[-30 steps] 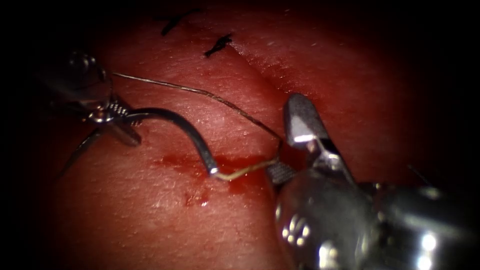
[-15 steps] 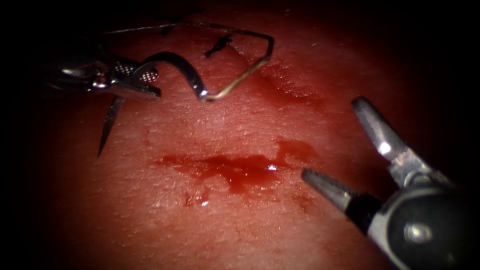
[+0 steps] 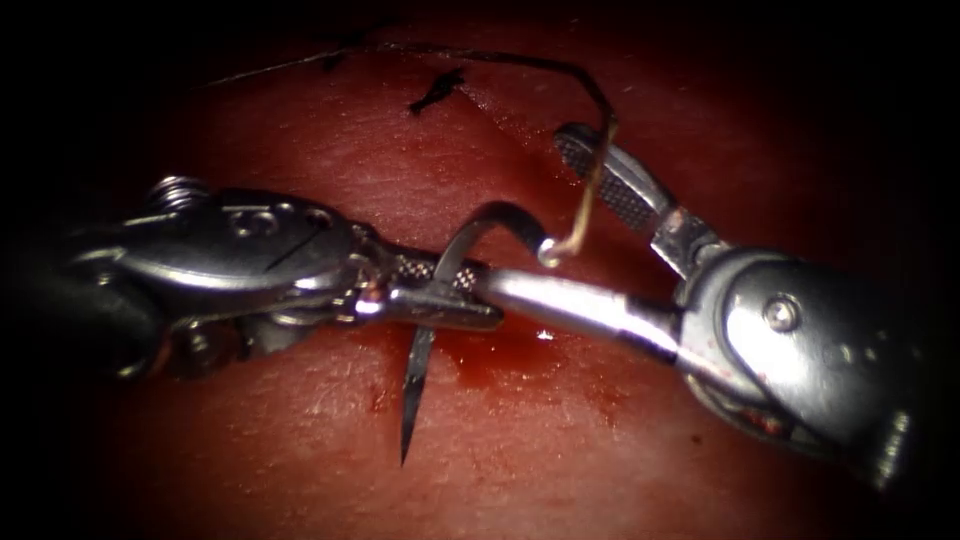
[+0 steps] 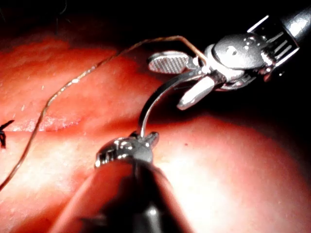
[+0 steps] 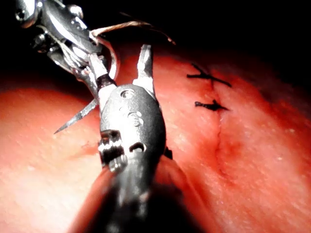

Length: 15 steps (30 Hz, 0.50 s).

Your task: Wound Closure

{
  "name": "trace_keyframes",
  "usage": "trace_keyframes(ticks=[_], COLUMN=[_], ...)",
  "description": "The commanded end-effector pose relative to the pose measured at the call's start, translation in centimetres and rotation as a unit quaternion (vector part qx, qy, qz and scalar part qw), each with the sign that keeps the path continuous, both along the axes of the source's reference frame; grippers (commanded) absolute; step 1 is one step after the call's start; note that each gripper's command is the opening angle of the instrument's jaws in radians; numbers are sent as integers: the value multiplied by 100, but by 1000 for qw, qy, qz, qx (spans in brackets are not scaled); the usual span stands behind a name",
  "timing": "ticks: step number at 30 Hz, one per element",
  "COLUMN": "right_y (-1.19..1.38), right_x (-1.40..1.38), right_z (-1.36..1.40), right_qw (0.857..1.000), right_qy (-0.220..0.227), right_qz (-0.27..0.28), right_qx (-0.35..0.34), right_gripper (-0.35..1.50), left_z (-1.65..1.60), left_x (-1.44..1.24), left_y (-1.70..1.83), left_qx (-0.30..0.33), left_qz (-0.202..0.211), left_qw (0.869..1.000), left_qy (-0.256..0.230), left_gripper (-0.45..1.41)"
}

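Tissue [image 3: 600, 460] is filling the field, its outer margins fading into darkness in the endoscope view, so the edges are hard to make out. Open, unobstructed surface is lying below and to the left of the needle's point. The cut [image 3: 500, 110] is running obliquely above the needle, with two dark stitches [image 3: 436, 90] crossing its far end; these are also showing in the right wrist view [image 5: 212, 105]. Red fluid [image 3: 490, 355] is pooling on the tissue directly beneath the needle, left of the cut.

The right tool [image 3: 520, 215] is coming in beside the needle with its jaws spread wide: the lower jaw is lying just next to the left tool's tip and close against the needle's body, the upper jaw is standing clear above the needle's tail, and nothing is being held between them. Thread is crossing in front of the upper jaw.

The left tool [image 3: 440, 290] is clamping the needle [image 3: 425, 350] at roughly mid-curve with its jaws closed. The needle is hanging free of the tissue, its point aiming down over the surface below the fluid, its tail arching up toward the right tool. Whether the point is touching the surface cannot be told.

The thread [image 3: 585, 205] is rising from the needle's tail, bending above it and trailing off toward the dark upper margin.
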<state>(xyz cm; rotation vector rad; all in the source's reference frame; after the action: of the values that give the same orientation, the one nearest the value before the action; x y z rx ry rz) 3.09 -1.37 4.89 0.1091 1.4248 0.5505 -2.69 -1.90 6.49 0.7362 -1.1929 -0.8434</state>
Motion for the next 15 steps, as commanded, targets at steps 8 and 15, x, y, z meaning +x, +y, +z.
trace_keyframes(ticks=[8,15], right_y=[-1,-2], right_x=[16,24], right_z=[12,11], right_qw=[999,999], right_qy=[36,37], right_qz=[-17,-14], right_qx=[-4,-5], right_gripper=[103,103], left_z=[6,6], left_x=[-3,-5], left_y=[-15,-17], left_qx=[14,18], left_qz=[5,17], left_qw=[999,999], left_qy=[-34,-46], left_gripper=[-45,-45])
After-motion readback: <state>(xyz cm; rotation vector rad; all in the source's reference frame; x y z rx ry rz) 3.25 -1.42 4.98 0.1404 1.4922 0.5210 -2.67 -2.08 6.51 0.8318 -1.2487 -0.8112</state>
